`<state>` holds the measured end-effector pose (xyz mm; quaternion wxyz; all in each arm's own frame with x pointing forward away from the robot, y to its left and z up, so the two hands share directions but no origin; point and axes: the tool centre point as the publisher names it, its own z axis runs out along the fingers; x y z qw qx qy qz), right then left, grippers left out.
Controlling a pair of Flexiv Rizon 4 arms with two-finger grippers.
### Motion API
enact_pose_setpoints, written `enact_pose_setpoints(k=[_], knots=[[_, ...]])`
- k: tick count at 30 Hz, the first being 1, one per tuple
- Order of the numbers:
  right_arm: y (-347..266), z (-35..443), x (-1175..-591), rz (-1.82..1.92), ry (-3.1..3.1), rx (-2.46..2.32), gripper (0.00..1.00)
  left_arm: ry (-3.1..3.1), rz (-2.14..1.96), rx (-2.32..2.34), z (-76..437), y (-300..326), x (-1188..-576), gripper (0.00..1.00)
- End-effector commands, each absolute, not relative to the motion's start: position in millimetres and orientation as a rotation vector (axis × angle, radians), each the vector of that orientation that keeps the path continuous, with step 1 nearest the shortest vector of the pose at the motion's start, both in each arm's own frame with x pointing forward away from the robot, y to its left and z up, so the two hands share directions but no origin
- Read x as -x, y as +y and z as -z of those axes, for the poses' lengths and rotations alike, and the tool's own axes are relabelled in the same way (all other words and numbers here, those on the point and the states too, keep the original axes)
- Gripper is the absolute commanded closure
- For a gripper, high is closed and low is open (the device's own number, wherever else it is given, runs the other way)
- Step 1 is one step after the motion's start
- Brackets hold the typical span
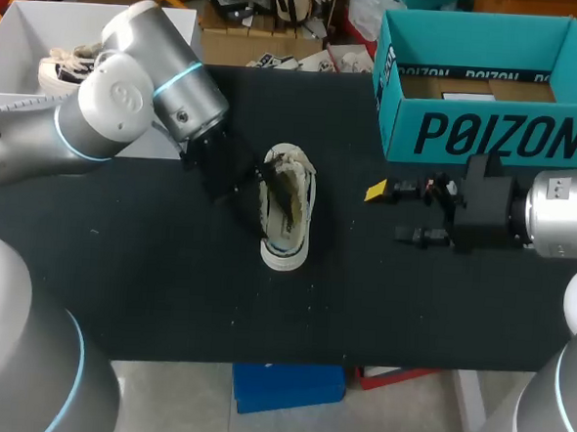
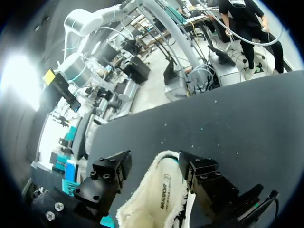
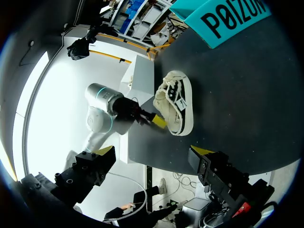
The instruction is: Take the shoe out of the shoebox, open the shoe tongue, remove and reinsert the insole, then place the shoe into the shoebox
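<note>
A cream fleece-lined shoe (image 1: 287,214) stands on the black table, left of centre. My left gripper (image 1: 259,189) is at its opening. In the left wrist view the left gripper (image 2: 156,160) is open, with the fleecy insole and lining (image 2: 159,194) between its spread fingers (image 2: 110,175). One finger is apart from the shoe; the other is against its rim. The teal shoebox (image 1: 489,135) stands open at the back right. My right gripper (image 1: 394,213) hangs open just in front of the box, right of the shoe (image 3: 176,102), with nothing between its fingers. The right wrist view also shows the left gripper (image 3: 154,118) beside the shoe.
A white bin (image 1: 26,24) at the back left holds another pale shoe (image 1: 68,63). The left arm's elbow (image 1: 130,89) rises over that corner. Bare black tabletop (image 1: 167,287) lies in front of the shoe.
</note>
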<state>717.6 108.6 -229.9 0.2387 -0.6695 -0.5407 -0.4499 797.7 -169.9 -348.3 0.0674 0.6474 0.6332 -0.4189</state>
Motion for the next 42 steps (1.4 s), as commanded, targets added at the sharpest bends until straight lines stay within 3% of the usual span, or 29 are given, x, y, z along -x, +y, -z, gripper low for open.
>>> enact_pose_setpoints(k=[1, 3, 4, 5, 6, 18, 42], knots=[[109.2, 229.6, -717.8, 1.23, -1.481, 1.836, 0.0, 1.924, 1.177, -1.977, 320.0, -153.3, -792.9, 0.5], [109.2, 229.6, -717.8, 1.23, -1.481, 1.836, 0.0, 1.944, 1.116, -2.02, 321.4, -152.2, -795.0, 0.63], [109.2, 229.6, -717.8, 1.23, -1.481, 1.836, 0.0, 1.958, 1.055, -2.063, 324.3, -151.7, -795.6, 0.74], [109.2, 229.6, -717.8, 1.23, -1.481, 1.836, 0.0, 1.971, 0.938, -2.133, 328.9, -150.7, -796.0, 0.96], [109.2, 229.6, -717.8, 1.23, -1.481, 1.836, 0.0, 1.981, 0.916, -2.152, 332.5, -150.5, -796.1, 1.0], [109.2, 229.6, -717.8, 1.23, -1.481, 1.836, 0.0, 2.025, 0.529, -2.358, 363.0, -158.1, -798.4, 1.0], [109.2, 229.6, -717.8, 1.23, -1.481, 1.836, 0.0, 2.087, 0.5, -2.306, 411.9, -166.4, -812.6, 1.0]])
